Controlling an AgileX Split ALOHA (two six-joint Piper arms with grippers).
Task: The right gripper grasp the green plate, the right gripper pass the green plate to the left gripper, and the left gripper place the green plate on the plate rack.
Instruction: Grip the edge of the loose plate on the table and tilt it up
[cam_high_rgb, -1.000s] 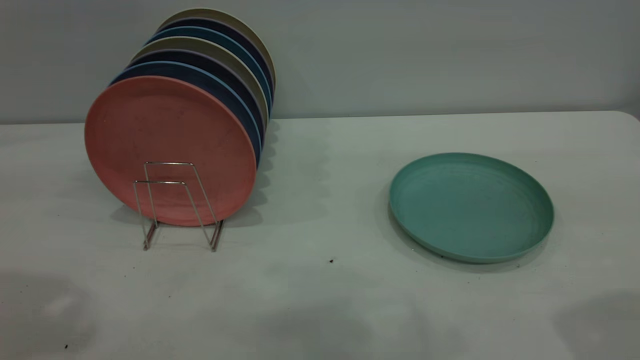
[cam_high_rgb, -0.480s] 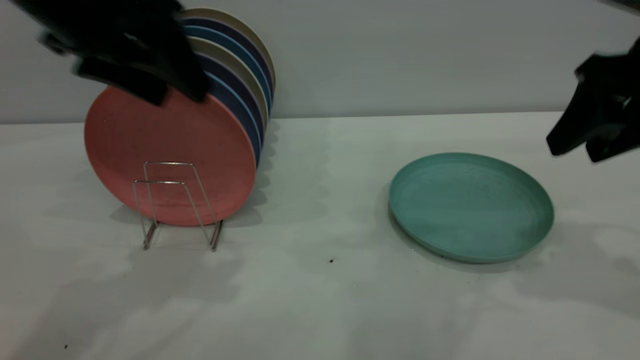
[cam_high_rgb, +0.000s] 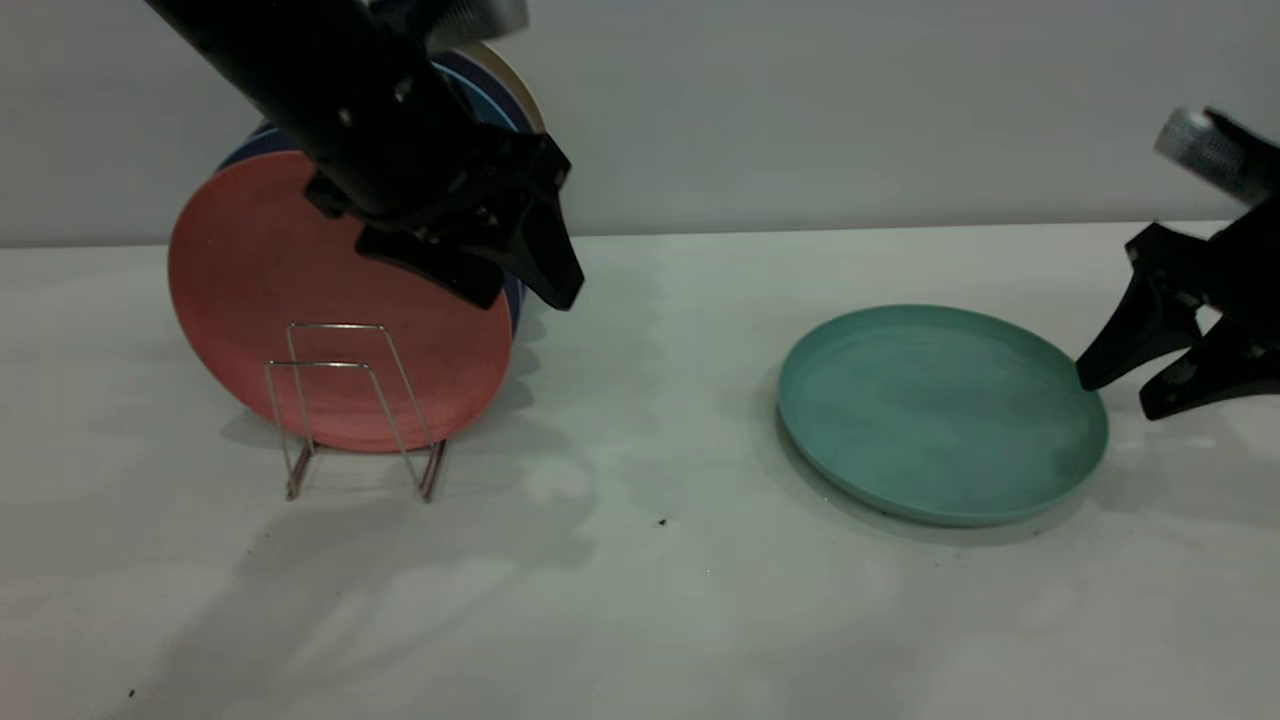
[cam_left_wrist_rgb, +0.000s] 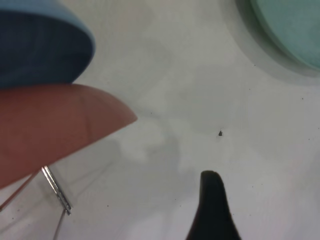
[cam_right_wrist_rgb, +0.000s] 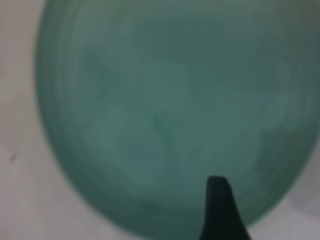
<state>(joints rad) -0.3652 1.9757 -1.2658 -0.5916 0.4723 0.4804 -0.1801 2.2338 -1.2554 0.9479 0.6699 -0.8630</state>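
Over on the right half of the table (cam_high_rgb: 640, 600), the exterior view has the green plate (cam_high_rgb: 940, 415) lying flat, rim up, closer to the back edge than the front. The right gripper (cam_high_rgb: 1125, 390) is just off the plate's right rim with its fingers spread fairly wide and nothing in them; one fingertip looks to sit right at the rim and the other hangs just outside it over bare table. So the plate lies straight ahead of that claw, toward the table's middle, and the right arm is clearly the nearer one. The left gripper (cam_high_rgb: 535, 290) hovers up by the plate rack (cam_high_rgb: 350, 410) on the left half of the table, well apart from the green plate, fingers wide open and empty. The rack's front wire loops are free, with a salmon plate (cam_high_rgb: 300, 300) and several more plates stacked upright behind them. Left wrist view: one dark fingertip (cam_left_wrist_rgb: 212, 210) over bare table, the salmon plate's edge and a blue plate (cam_left_wrist_rgb: 40, 45) close by, the green plate only a sliver far off. Right wrist view: the green plate fills nearly everything, with one fingertip (cam_right_wrist_rgb: 220, 210) poking in over its near rim. My guess is the grab comes down to getting that rim between the fingers.
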